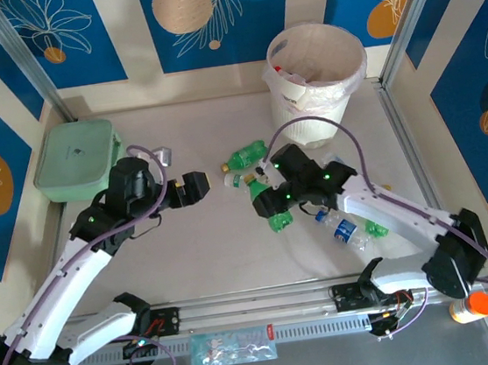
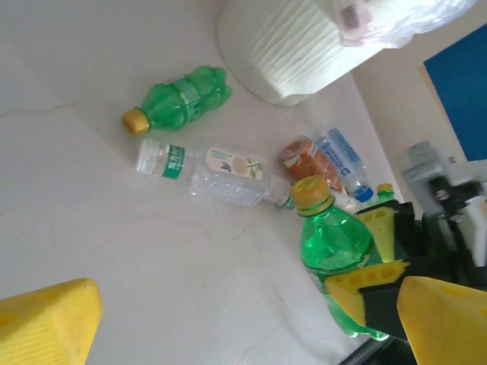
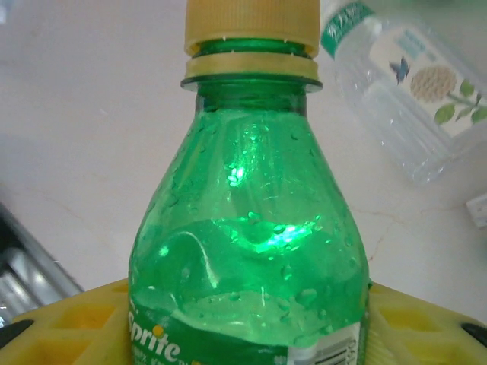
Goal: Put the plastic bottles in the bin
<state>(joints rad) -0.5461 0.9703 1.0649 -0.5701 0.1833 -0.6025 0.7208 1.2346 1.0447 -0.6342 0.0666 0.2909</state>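
Lifting is the step in hand: we are pinching the green Sprite bottle (image 3: 247,251) at its label between the yellow pads of the right gripper (image 1: 273,207), mid-table. Our left gripper (image 1: 193,188) is hanging wide open, empty. Next, we judge, comes carrying the bottle to the bin (image 1: 306,105) at the far edge.

A robot test cell: white table (image 1: 207,248) fenced by aluminium posts (image 1: 24,58) and blue leaf-print panels (image 1: 77,34).

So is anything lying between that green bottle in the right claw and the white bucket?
Nothing visible on the table blocks it. The green bottle sits between the right claw's fingers; two other bottles lie left of the line to the bucket. It only has to clear the tall rim.
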